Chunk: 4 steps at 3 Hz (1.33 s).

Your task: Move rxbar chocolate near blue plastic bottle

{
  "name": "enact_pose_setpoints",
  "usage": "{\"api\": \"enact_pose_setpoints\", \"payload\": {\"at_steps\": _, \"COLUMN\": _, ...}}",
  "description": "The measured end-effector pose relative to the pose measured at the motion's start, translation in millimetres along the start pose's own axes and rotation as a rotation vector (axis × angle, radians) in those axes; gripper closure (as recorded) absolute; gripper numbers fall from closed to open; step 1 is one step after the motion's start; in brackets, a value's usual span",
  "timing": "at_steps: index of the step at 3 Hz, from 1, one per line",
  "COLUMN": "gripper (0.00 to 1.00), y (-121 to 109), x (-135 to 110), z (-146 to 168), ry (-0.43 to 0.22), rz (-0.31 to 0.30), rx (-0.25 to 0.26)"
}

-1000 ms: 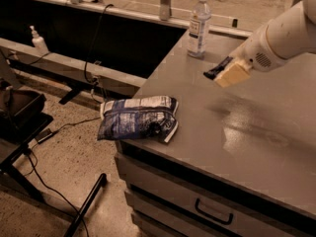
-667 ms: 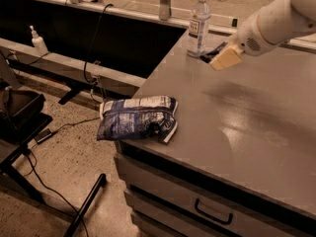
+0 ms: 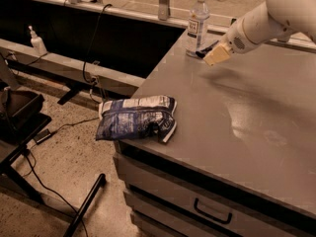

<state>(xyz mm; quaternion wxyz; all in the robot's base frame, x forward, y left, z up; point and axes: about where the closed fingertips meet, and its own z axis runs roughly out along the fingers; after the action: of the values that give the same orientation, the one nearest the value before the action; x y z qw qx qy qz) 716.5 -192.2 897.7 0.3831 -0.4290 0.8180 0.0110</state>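
Change since the earlier frames: the gripper (image 3: 214,55) has been carried across the grey cabinet top (image 3: 256,112) from mid-table to a place just beside the blue plastic bottle (image 3: 197,22).

Camera view.
1. Gripper: closed on the rxbar chocolate (image 3: 206,50), which is seen as a thin dark sliver projecting from the tan fingers (image 3: 218,56) toward the bottle's base. It is held slightly above the surface, judging by the shadow (image 3: 224,78) beneath.
2. Step in hand: transport is judged all but finished; placement has not yet been made.
3. Next move: a short lowering and a release are called for, with care that the bottle, upright by the far edge, is not knocked.
4. Surroundings: a chip bag (image 3: 136,118) overhangs the near-left edge, well apart. A white pump bottle (image 3: 35,40) is noted far off at left, and a drawer handle (image 3: 212,211) below. Nothing is seen between bar and bottle.
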Motion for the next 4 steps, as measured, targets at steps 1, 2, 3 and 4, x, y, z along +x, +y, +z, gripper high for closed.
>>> {"api": "enact_pose_setpoints", "payload": {"at_steps": 1, "gripper": 0.79, "y": -6.6, "x": 8.9, "z": 17.3, "ry": 0.012, "rz": 0.015, "rx": 0.003}}
{"api": "enact_pose_setpoints", "payload": {"at_steps": 2, "gripper": 0.56, "y": -6.3, "x": 8.8, "z": 30.8, "ry": -0.014, "rz": 0.028, "rx": 0.002}}
{"api": "enact_pose_setpoints", "payload": {"at_steps": 3, "gripper": 0.32, "y": -4.5, "x": 6.0, "z": 47.8, "ry": -0.042, "rz": 0.041, "rx": 0.006}}
{"api": "enact_pose_setpoints", "payload": {"at_steps": 4, "gripper": 0.09, "y": -3.4, "x": 5.9, "z": 49.3, "ry": -0.041, "rz": 0.039, "rx": 0.003}}
